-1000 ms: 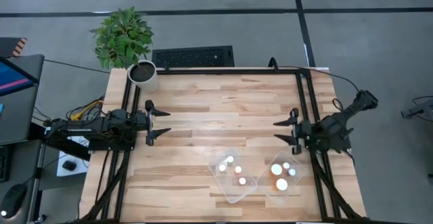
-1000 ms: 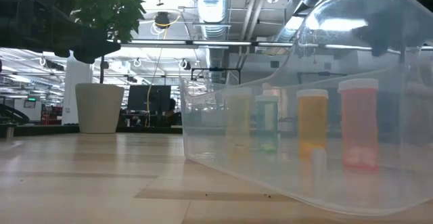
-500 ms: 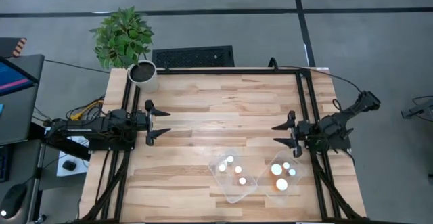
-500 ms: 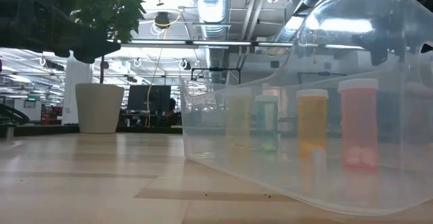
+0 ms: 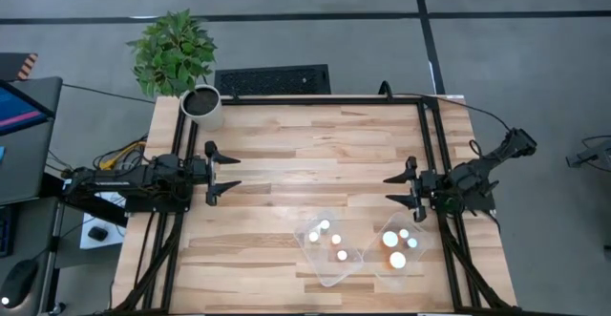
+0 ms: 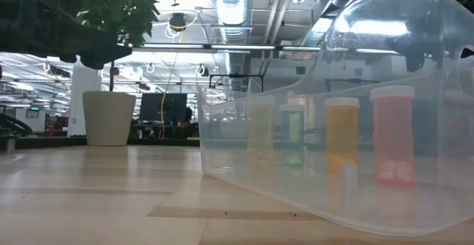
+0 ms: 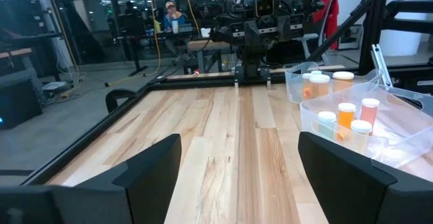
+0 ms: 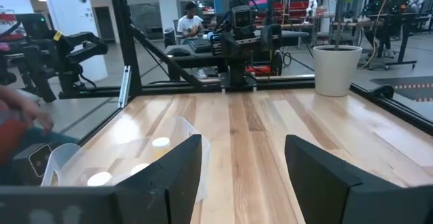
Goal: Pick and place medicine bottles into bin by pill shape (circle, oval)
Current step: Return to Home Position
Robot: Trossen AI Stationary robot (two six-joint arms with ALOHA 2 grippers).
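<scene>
Left pincer (image 5: 229, 172) hangs over the left edge of the surface (image 5: 286, 144), released, fingers spread, holding nothing. Right pincer (image 5: 391, 188) is over the right edge, also released and empty, near the bins. Medicine bottles (image 5: 336, 241) stand upright, white caps up, split between the left clear bin (image 5: 325, 270) and the right clear bin (image 5: 418, 264), which sit side by side.

The wooden worktop (image 5: 286, 154) has light planks. A white plant pot (image 5: 202, 107) stands in a corner on the left arm's side. Two clear bins (image 5: 323, 270) sit side by side nearer the right arm.
</scene>
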